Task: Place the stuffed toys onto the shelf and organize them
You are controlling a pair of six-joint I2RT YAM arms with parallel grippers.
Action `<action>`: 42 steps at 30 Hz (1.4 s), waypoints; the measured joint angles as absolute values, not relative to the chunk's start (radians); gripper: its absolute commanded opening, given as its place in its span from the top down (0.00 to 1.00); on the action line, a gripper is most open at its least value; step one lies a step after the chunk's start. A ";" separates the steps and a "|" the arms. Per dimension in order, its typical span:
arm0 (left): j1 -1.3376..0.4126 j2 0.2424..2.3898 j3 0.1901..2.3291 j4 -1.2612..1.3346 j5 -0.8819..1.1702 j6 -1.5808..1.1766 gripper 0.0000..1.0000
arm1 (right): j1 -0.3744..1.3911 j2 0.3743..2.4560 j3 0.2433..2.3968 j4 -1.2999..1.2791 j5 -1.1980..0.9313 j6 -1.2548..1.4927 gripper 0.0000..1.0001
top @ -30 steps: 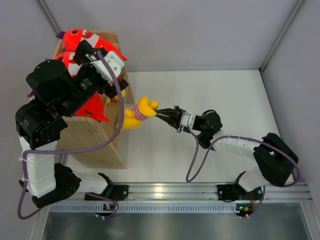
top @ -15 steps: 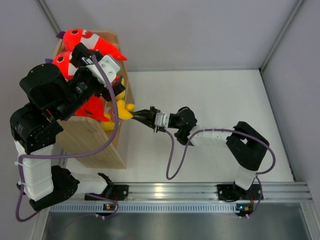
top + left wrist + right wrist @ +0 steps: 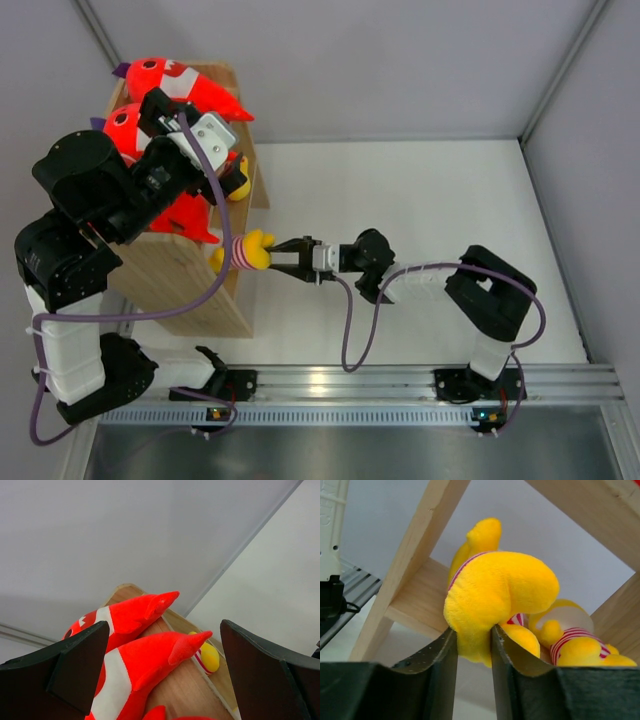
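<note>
— Checking your right gripper [image 3: 474, 645] first: what do the fingers hold?

— Both fingers are letting go of a lobe of the yellow plush toy [image 3: 500, 590]. From above, you have it at the right side edge of the shelf [image 3: 185, 290], just beside the slab. The right wrist view has the shelf's wooden members framing it. A striped yellow piece sits just behind it; I cannot tell whether that is part of the same toy.

— And your left gripper [image 3: 164, 630]?

— Fingers spread wide, nothing between them. You have it above the tray top, looking across at the red tails.

— Note the sharks.

— There are three red plush sharks on the shelf top:
- The far shark [image 3: 180, 85] lies at the back end in full view.
- The middle shark [image 3: 122, 128] is partly covered by your left arm.
- The near shark [image 3: 188, 215] is also partly covered by that arm.

In the left wrist view, two tails lie side by side with a gap between them, with their tips toward the right rim.

— Any other toy?

— A second yellow plush toy [image 3: 238, 186] with a red-white band lies at the right rim, near the tail tips.
</note>
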State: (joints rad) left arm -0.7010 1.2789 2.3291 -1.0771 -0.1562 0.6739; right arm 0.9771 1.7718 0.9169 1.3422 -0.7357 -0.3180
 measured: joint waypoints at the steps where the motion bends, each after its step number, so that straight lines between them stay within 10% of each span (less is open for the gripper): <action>1: -0.701 1.279 2.329 -1.077 -0.154 0.674 0.02 | 0.978 1.772 0.910 1.340 -0.739 -0.318 0.66; 20: -0.701 1.279 2.329 -1.077 -0.150 0.675 0.02 | 0.980 1.787 0.906 1.325 -0.762 -0.418 0.33; 23: -0.701 1.279 2.329 -1.077 -0.150 0.675 0.02 | 0.980 1.787 0.925 1.321 -0.773 -0.416 0.39; 29: -0.701 1.278 2.329 -1.077 -0.150 0.675 0.02 | 0.981 1.787 0.960 1.319 -0.796 -0.415 0.99; 42: -0.701 1.278 2.329 -1.078 -0.149 0.675 0.02 | 1.006 1.782 1.039 0.940 -0.746 -0.868 1.00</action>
State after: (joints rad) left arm -0.7010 1.2778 2.3291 -1.0779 -0.1493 0.6750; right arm 1.0058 1.7824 1.0389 0.9401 -0.7460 -0.8684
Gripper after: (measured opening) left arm 0.984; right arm 0.036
